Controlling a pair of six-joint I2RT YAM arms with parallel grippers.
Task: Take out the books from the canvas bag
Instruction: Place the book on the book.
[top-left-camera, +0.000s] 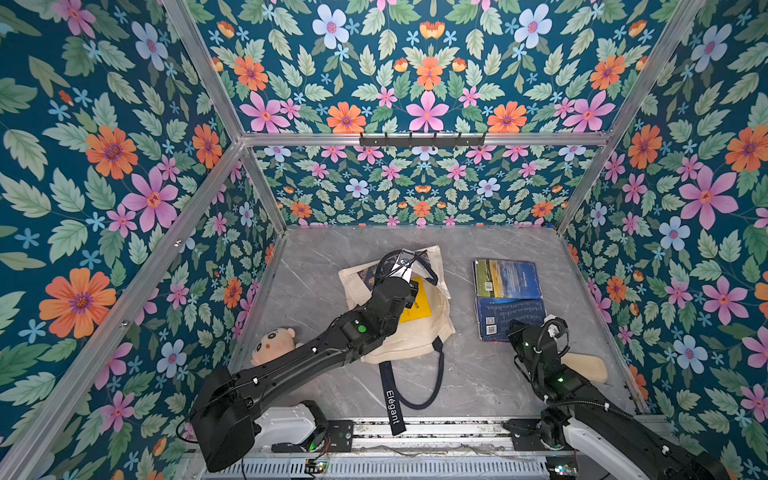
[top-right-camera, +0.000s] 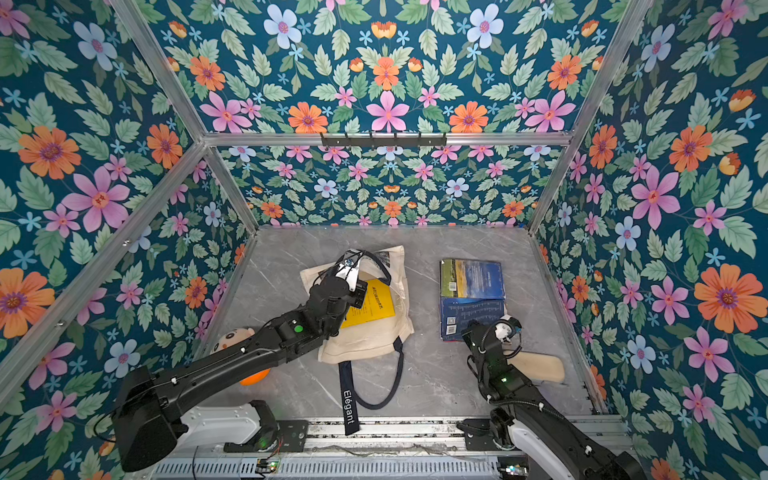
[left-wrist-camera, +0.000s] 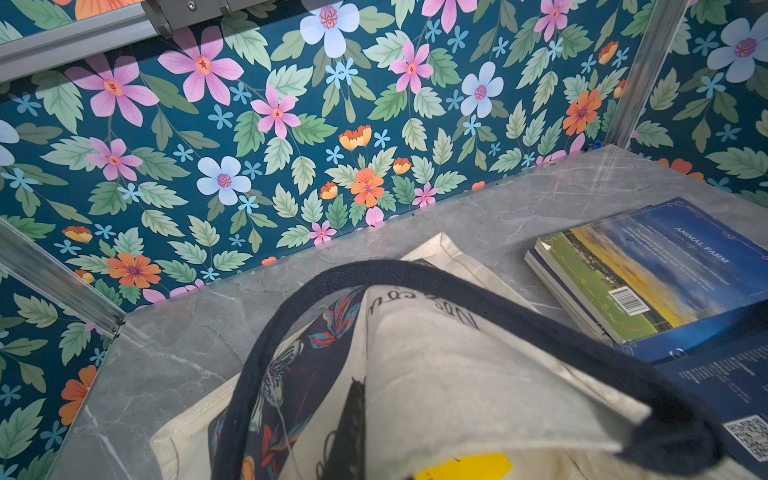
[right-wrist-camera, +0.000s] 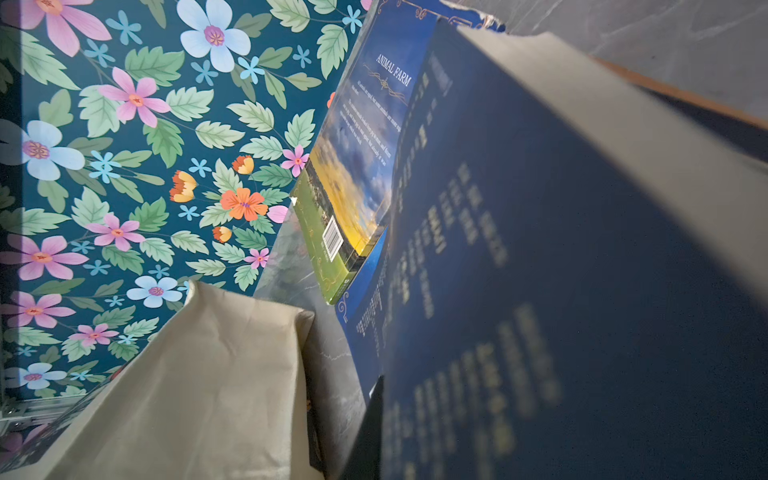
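Progress roughly partway. Near right, right gripper (top-left-camera: 524, 328) has its fingers pinched narrow on the near edge of dark blue book (top-left-camera: 505, 311), already out on table (top-left-camera: 478, 374) and overlapping landscape book (top-left-camera: 505, 278) just beyond; more seem stacked under that one. Centre, canvas bag (top-left-camera: 415, 336) lies on its side with yellow book (top-left-camera: 417, 303) in its mouth, not yet out. Farther, left gripper (top-left-camera: 406, 266) clamps the bag's upper flap, lifting it open.

Surface: grey marble-patterned top (top-left-camera: 478, 386).
Centre: canvas bag (top-left-camera: 419, 336), lying down.
Right: books (top-left-camera: 505, 278), overlapping.
Left: plush doll (top-left-camera: 270, 345).
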